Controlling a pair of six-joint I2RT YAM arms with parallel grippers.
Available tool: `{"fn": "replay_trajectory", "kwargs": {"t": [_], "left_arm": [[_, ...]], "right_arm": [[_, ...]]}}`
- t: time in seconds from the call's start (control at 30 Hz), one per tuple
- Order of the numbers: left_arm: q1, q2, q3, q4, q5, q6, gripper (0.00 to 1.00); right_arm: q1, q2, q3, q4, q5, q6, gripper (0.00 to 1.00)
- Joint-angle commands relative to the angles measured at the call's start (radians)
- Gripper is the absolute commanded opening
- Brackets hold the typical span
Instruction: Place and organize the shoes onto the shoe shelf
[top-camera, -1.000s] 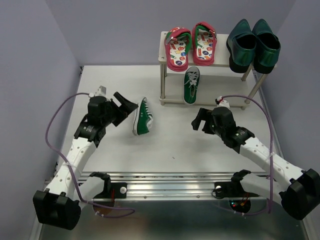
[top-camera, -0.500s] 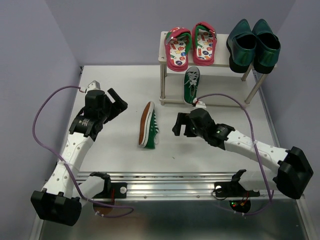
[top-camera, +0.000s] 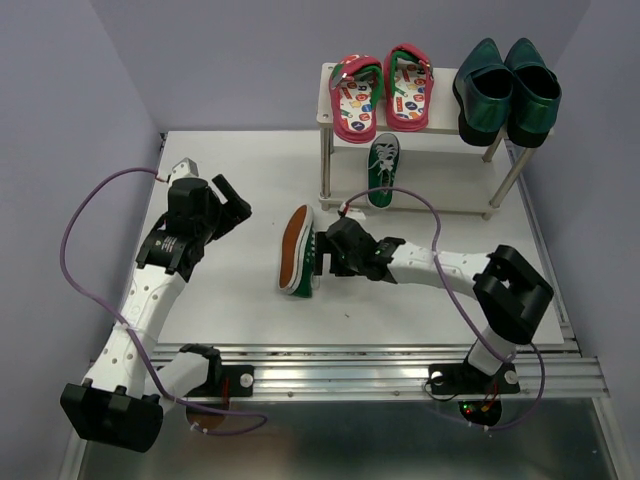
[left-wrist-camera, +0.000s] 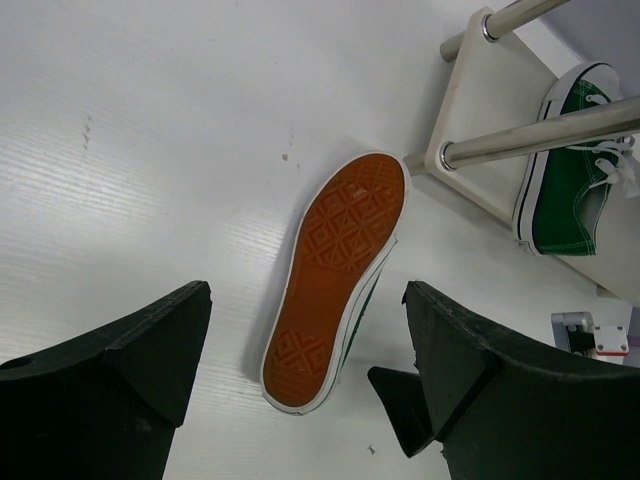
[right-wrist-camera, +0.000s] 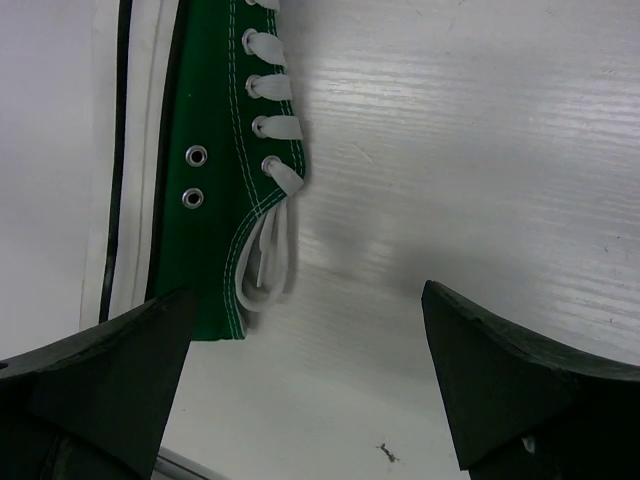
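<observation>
One green white-laced sneaker lies on its side on the table with its orange sole facing left. My right gripper is open right beside its laced upper; the sneaker's ankle end sits by the left finger, not clamped. My left gripper is open and empty, to the left of the sneaker. The other sneaker sits on the shoe shelf's lower tier. The red flip-flops and the teal loafers stand on the shelf's top board.
The shelf's thin metal legs stand just beyond the lying sneaker. A purple-grey wall runs along the table's left side and back. The right arm stretches across the table's middle.
The left gripper has drawn back left. The sneaker now lies on its side. The right gripper has reached left across the table up to the sneaker.
</observation>
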Motion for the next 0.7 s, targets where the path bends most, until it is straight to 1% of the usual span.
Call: {"fn": "replay_trajectory", "kwargs": {"t": [0.0, 0.2, 0.37, 0.47, 0.6, 0.63, 0.67], "left_arm": [[0.000, -0.025, 0.019, -0.001, -0.030, 0.034, 0.89], [0.002, -0.023, 0.024, -0.010, -0.043, 0.039, 0.89], [0.012, -0.023, 0.002, -0.017, -0.063, 0.051, 0.89], [0.023, -0.007, -0.041, -0.009, -0.025, 0.053, 0.89], [0.026, 0.007, -0.094, 0.009, 0.001, 0.050, 0.89], [0.026, 0.007, -0.105, 0.009, 0.001, 0.048, 0.89], [0.026, 0.007, -0.107, 0.009, 0.001, 0.048, 0.88]], "right_arm": [[0.016, 0.064, 0.116, -0.009, 0.061, 0.029, 1.00], [0.026, 0.225, 0.243, -0.039, 0.074, 0.003, 1.00], [0.035, 0.319, 0.392, -0.029, 0.022, -0.048, 1.00], [0.035, 0.328, 0.420, 0.068, -0.073, -0.077, 1.00], [0.035, 0.297, 0.406, 0.204, -0.200, -0.119, 1.00], [0.035, 0.296, 0.407, 0.252, -0.213, -0.122, 1.00], [0.035, 0.300, 0.415, 0.252, -0.213, -0.132, 1.00]]}}
